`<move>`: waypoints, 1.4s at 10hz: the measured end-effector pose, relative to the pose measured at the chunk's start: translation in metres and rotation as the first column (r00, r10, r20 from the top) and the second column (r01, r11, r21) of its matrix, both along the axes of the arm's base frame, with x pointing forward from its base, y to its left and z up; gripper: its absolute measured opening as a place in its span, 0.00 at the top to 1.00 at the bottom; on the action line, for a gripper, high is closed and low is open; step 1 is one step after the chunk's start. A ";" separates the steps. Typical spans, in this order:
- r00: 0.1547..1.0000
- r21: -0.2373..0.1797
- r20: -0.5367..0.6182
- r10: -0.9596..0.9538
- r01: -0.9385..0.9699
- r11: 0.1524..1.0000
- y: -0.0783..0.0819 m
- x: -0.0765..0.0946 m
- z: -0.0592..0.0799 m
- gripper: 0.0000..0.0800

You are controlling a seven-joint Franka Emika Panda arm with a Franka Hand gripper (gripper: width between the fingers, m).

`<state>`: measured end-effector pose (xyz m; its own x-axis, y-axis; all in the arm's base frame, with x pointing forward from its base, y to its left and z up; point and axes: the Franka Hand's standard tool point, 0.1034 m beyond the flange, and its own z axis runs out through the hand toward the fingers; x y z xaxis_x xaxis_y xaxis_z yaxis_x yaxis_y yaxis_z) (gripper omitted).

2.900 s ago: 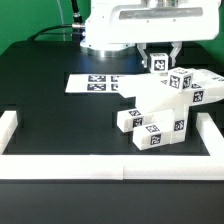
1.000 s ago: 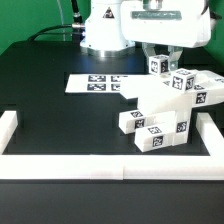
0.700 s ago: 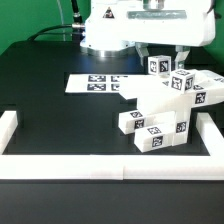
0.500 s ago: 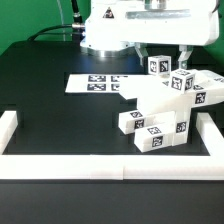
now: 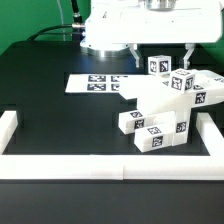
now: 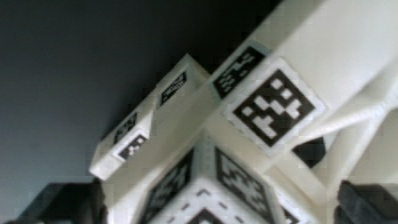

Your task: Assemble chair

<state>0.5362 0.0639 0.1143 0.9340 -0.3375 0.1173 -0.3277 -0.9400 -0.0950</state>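
The partly assembled white chair stands on the black table at the exterior view's right. It is a cluster of slab, leg and bar pieces with black-and-white tags. Its top tagged piece sticks up at the back. My gripper hangs just above that piece, open and empty, with the fingers spread to either side of it. In the wrist view the chair's tagged pieces fill the frame close up. The dark fingers show only at the picture's corners, well apart, on either side of my gripper's middle.
The marker board lies flat on the table to the exterior view's left of the chair. A white border rail runs along the front edge and up both sides. The robot's white base stands at the back.
The gripper was low and closed around the chair's top tagged piece. It has let go and opened its fingers wide. The chair has moved slightly.
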 end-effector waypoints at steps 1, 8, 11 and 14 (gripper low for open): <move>0.997 -0.019 0.002 0.080 -0.080 0.997 0.000 0.000 0.000 0.19; 0.890 -0.091 -0.005 0.456 -0.454 0.886 -0.002 0.001 0.000 0.19; 0.850 -0.104 -0.009 0.526 -0.524 0.845 -0.004 0.001 0.000 0.51; 0.857 -0.102 -0.008 0.515 -0.513 0.852 -0.004 0.001 0.000 0.66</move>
<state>0.5369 0.0595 0.1143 0.9684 0.2041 0.1432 0.2057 -0.9786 0.0039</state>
